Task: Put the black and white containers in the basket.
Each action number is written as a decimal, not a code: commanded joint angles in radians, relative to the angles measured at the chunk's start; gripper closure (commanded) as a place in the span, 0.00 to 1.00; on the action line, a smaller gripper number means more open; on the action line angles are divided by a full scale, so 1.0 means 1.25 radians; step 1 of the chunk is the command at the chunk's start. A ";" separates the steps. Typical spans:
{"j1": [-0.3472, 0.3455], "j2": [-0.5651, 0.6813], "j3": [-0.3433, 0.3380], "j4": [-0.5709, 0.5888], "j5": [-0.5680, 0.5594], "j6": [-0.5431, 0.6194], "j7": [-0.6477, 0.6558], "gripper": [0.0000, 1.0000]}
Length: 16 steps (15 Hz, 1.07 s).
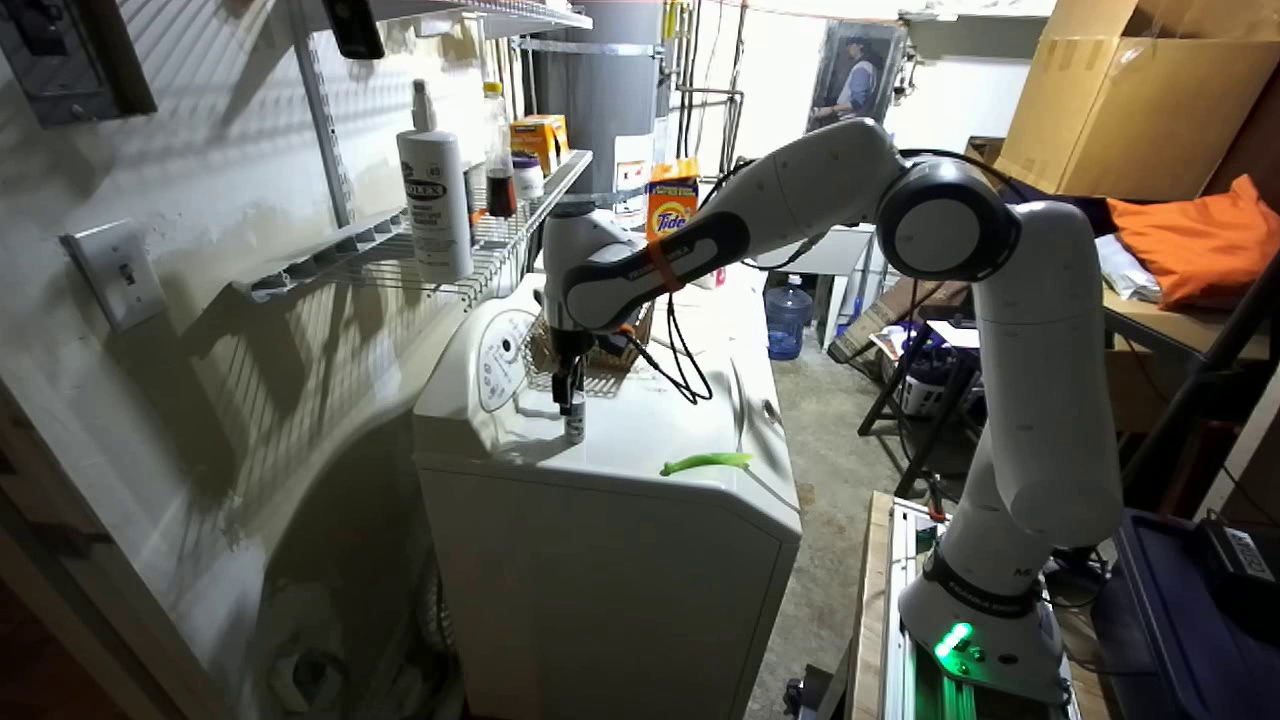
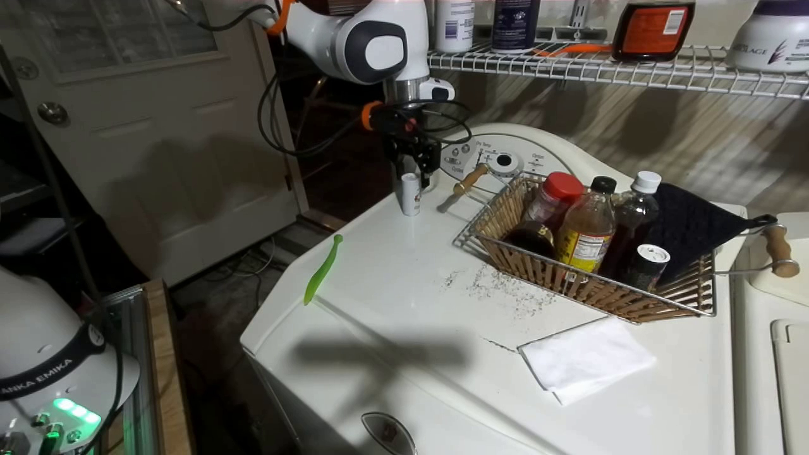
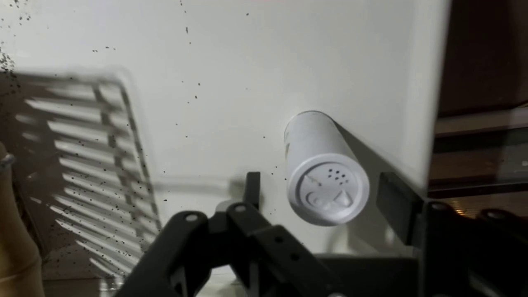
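Note:
A white cylindrical container with a shaker lid stands upright on the white appliance, near its back corner. In the wrist view the white container lies between my gripper's fingers, with a visible gap on each side. My gripper is open and points down, its fingertips about level with the container's top in an exterior view. The brown wicker basket stands on the appliance beside it. A black container with a white lid is inside the basket, among bottles.
Bottles and a dark cloth fill the basket; its wooden handle faces my gripper. A green object and a white cloth lie on the appliance. A wire shelf with bottles runs along the wall above the control panel.

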 commanded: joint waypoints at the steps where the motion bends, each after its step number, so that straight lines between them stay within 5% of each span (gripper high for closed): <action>1: -0.011 -0.005 0.016 -0.008 0.037 -0.002 -0.026 0.34; 3: -0.010 -0.005 0.015 -0.008 0.039 -0.014 -0.025 0.45; 9: -0.009 -0.007 0.013 -0.009 0.036 -0.040 -0.019 0.52; 11: -0.008 -0.009 0.013 -0.008 0.034 -0.050 -0.019 0.77; 16: 0.004 -0.068 0.009 -0.010 0.011 -0.127 -0.011 0.80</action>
